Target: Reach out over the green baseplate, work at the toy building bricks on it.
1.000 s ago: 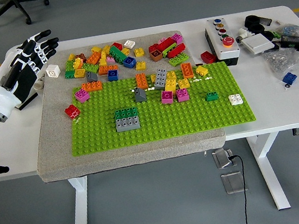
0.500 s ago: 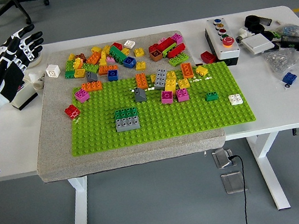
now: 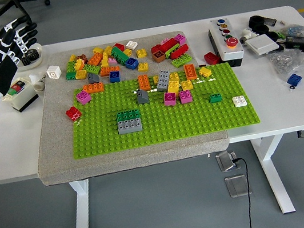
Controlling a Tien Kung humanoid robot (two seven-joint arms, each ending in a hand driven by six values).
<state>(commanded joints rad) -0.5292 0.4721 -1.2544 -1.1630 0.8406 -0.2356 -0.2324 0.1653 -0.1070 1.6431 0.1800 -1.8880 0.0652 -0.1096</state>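
From the head view, my left hand (image 3: 1, 57) hangs at the table's far left corner, fingers spread and holding nothing, above a small box with red and green buttons (image 3: 19, 92). The green baseplate (image 3: 164, 120) lies on a grey mat (image 3: 56, 146), well apart from my hand. On it sit a green and grey brick stack (image 3: 129, 121), 3 magenta bricks (image 3: 178, 97) and a white brick (image 3: 239, 100). Loose bricks (image 3: 117, 57) pile beyond its far edge.
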